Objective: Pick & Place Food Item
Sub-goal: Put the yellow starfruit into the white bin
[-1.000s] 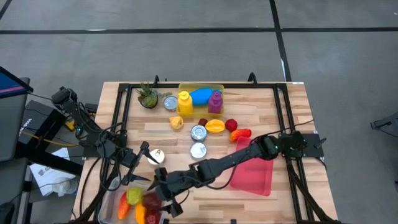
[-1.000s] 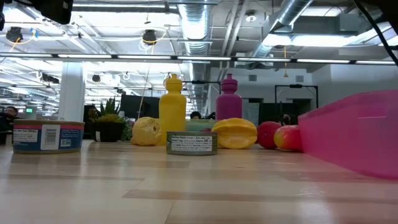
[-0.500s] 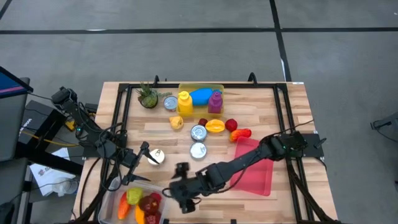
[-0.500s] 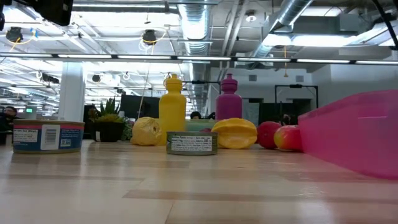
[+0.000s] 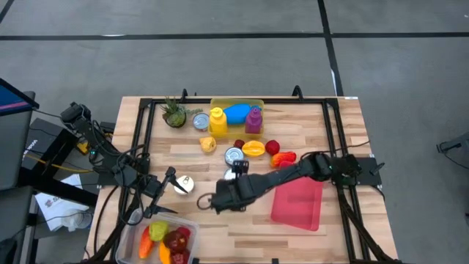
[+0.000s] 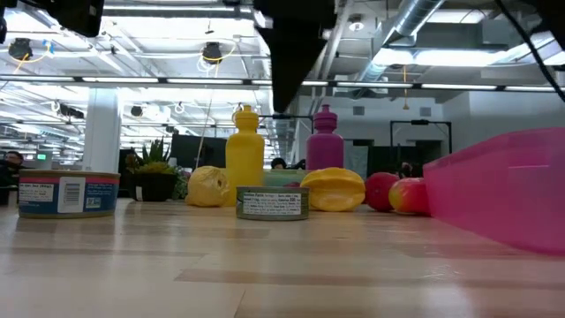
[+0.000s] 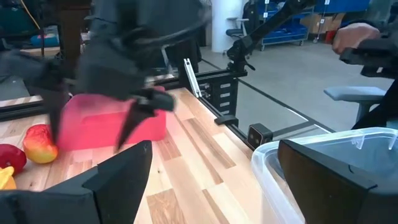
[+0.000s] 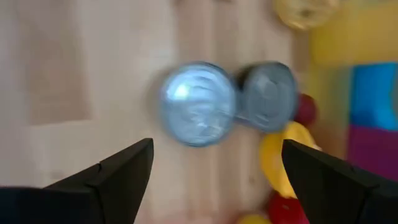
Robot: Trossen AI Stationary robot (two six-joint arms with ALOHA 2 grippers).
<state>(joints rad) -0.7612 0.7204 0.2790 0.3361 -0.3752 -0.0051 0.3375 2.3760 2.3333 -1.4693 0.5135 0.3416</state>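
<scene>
The wooden table (image 5: 293, 132) carries everything, with the right arm (image 5: 293, 176) stretched across its middle from the right edge. A pink bin (image 5: 297, 202) lies on the right half, just beside that arm. At the near left corner sits a clear tub (image 5: 139, 236) holding food: an orange piece (image 5: 145, 246), a green one (image 5: 157, 232) and a red one (image 5: 177, 238). Along the far edge a yellow tray (image 5: 238, 103) holds a blue item (image 5: 237, 112), with a yellow bottle (image 5: 217, 121) and a purple bottle (image 5: 253, 119) in front of it and a small plant (image 5: 174, 114) to the left. Loose food lies mid-table: a yellow fruit (image 5: 253, 149), a red fruit (image 5: 272, 147) and a red-yellow fruit (image 5: 283, 158), near two cans (image 8: 198, 112). The right gripper (image 5: 220, 199) hangs above the table centre with its fingers (image 8: 118, 171) spread apart and nothing between them. The left gripper (image 5: 163, 192) waits beside the tub, fingers (image 7: 121, 171) apart, empty
</scene>
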